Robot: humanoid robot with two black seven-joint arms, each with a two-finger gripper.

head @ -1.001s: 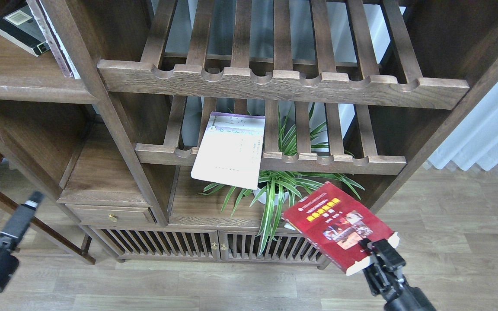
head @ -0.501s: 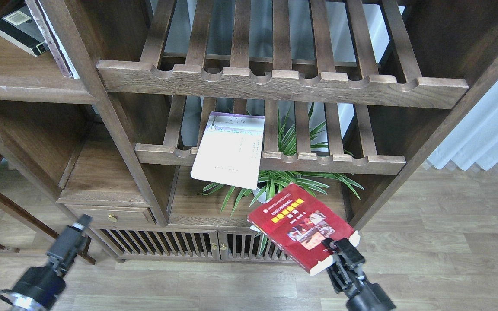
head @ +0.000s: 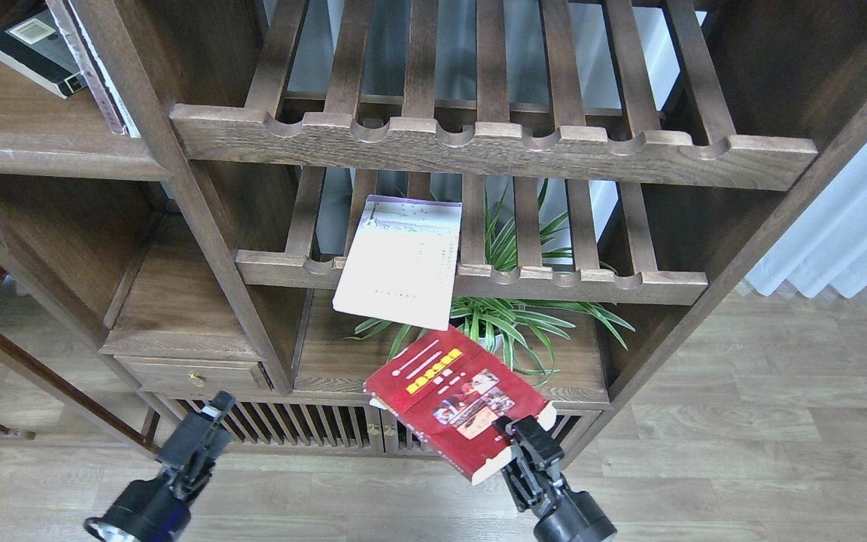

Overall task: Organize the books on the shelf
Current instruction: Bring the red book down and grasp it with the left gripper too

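**Holding the Thick Red Book by Its Corner**

While the right hand (head: 521,436) pinches the red book (head: 457,401) at its near corner, in the air by the plant (head: 509,320), the book looks heavy and floppy. Gripping nearer its middle seems safer. The left hand (head: 211,418) holds nothing; I cannot tell its spread.

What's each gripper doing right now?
Left gripper: holds nothing; open or closed cannot be told.
Right gripper: closed on the red book.
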